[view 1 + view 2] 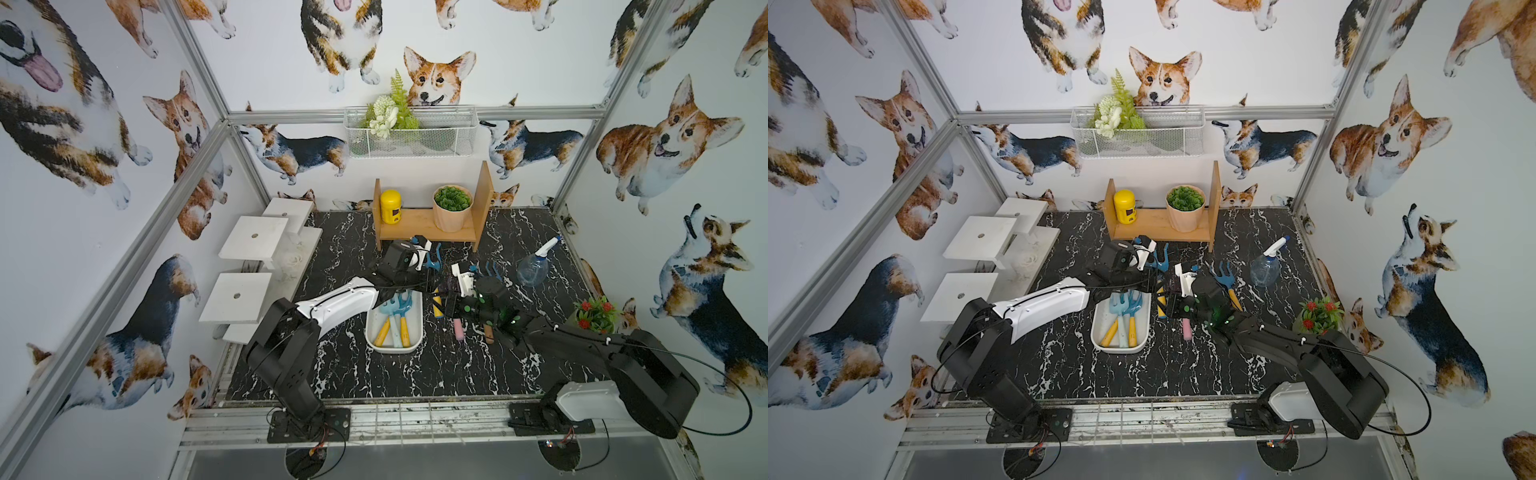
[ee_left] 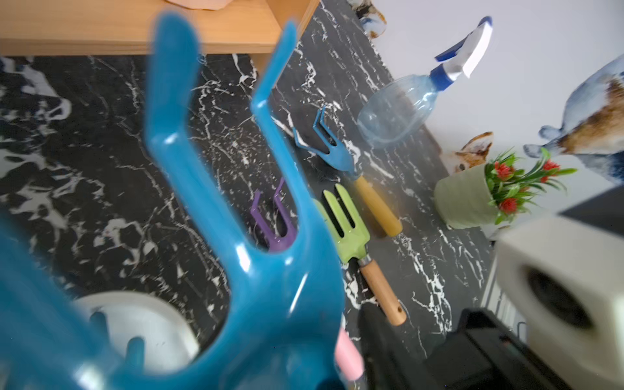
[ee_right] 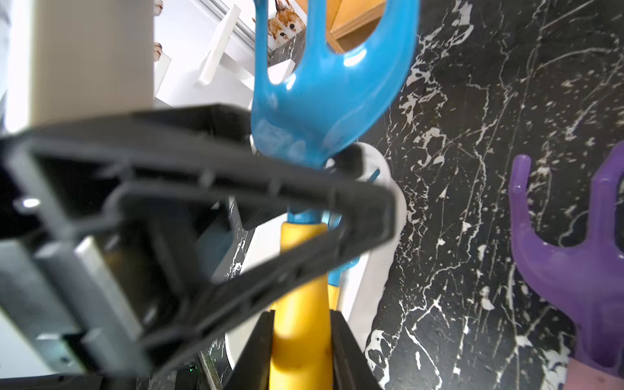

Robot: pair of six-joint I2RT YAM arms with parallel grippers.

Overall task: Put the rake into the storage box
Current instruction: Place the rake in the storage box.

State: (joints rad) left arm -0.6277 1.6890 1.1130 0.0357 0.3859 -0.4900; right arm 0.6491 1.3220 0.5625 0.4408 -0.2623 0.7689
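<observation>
A: Step in hand?
B: Looks like a handover. The right gripper (image 3: pixel 300 341) is clamped on the yellow handle of the rake (image 3: pixel 324 101). The left gripper (image 1: pixel 424 259) is at the neck, with one finger lying across it in the right wrist view (clamped or only closing in, can't tell).
A: Where's the rake?
B: Off the table, just beside the far right corner of the storage box (image 1: pixel 394 350), and not over it as far as I can judge. The box already holds three hand tools.
A: Pointing?
B: Long axis runs near-to-far, roughly parallel to the box's length. Blue tines point toward the wooden shelf (image 1: pixel 428 230), handle back toward the robot.
A: Next move?
B: My read: one arm lets go once the other's grip is sure. Then carry the rake sideways toward the robot's left and lower it in lengthwise. Little turning needed. Mind the tools inside, and the purple rake (image 3: pixel 574 263) lying close by.
</observation>
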